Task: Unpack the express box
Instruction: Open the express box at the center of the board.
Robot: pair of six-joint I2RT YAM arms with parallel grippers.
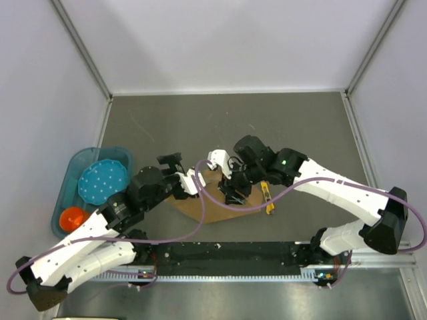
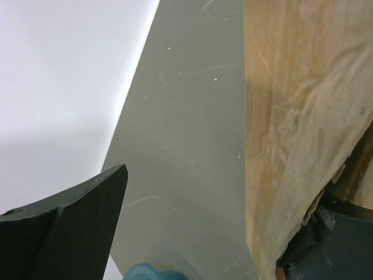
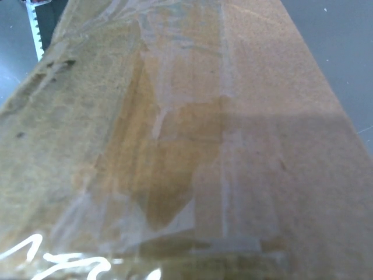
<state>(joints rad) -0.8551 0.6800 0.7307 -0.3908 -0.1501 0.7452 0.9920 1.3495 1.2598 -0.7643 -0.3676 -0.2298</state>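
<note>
The express box (image 1: pixel 212 203) is a flat brown cardboard box held up above the grey table between the two arms; clear tape crosses its face (image 3: pixel 192 146). At the box's left edge (image 2: pixel 297 116) my left gripper (image 1: pixel 192 179) stands wide open. One dark finger (image 2: pixel 76 227) stays well clear over bare table, the other (image 2: pixel 335 245) sits against the cardboard. My right gripper holds the box, very close to the taped face. Its fingers are out of the right wrist view, and the top view does not show how they grip the box.
A small yellow utility knife (image 1: pixel 267 199) lies just right of the box. A teal bin (image 1: pixel 73 167) at the left holds a blue dotted plate (image 1: pixel 102 181) and an orange ball (image 1: pixel 72 218). Its teal rim (image 2: pixel 145 271) shows below the left gripper. White walls enclose the table.
</note>
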